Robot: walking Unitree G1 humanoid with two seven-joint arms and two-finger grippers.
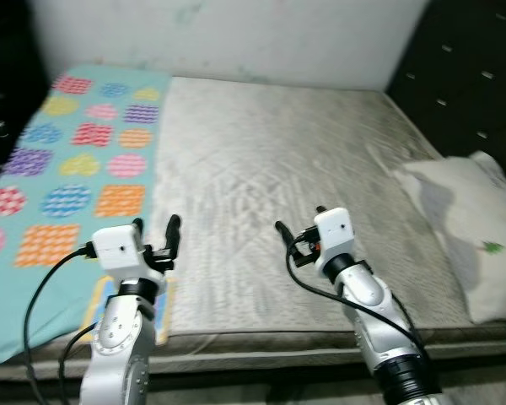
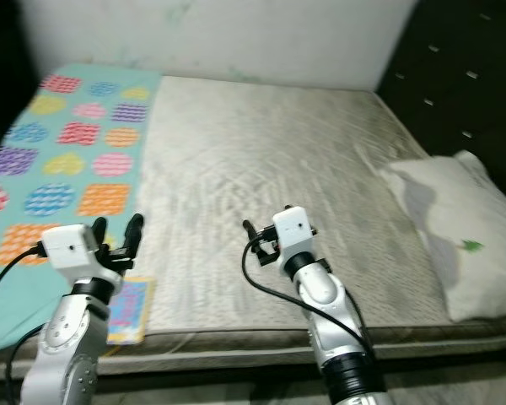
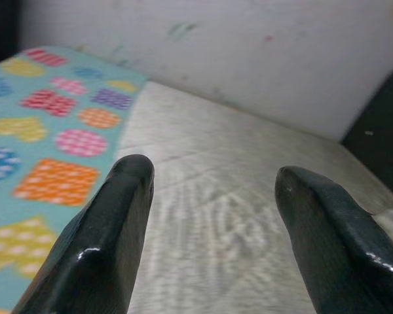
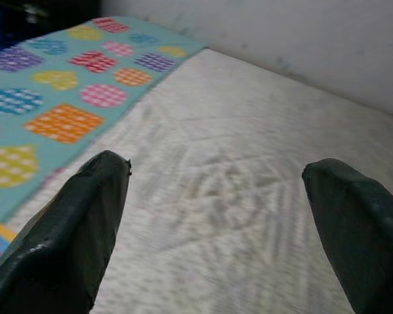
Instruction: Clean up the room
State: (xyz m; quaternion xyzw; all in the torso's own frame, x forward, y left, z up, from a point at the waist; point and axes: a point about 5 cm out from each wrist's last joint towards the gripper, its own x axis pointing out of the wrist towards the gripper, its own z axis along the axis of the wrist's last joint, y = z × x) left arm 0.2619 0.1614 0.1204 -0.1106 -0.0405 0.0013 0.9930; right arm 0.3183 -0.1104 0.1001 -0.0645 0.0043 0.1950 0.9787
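Observation:
A bare grey mattress [image 1: 270, 169] lies before me. A teal blanket [image 1: 67, 169] with coloured hearts, circles and squares covers its left part. A white pillow [image 1: 468, 228] with a small green mark rests at the right edge. My left gripper [image 1: 157, 226] hovers open over the seam between blanket and mattress near the front edge, nothing between its fingers [image 3: 98, 242]. My right gripper [image 1: 299, 221] is open too, above the front middle of the mattress, with nothing in it. A flat colourful item with a yellow border [image 2: 131, 310] lies at the front edge beside my left arm.
A black tufted headboard [image 1: 464, 76] stands along the right side of the bed. A white wall [image 1: 236, 34] runs behind it. Dark objects [image 1: 0, 110] sit in shadow at the far left.

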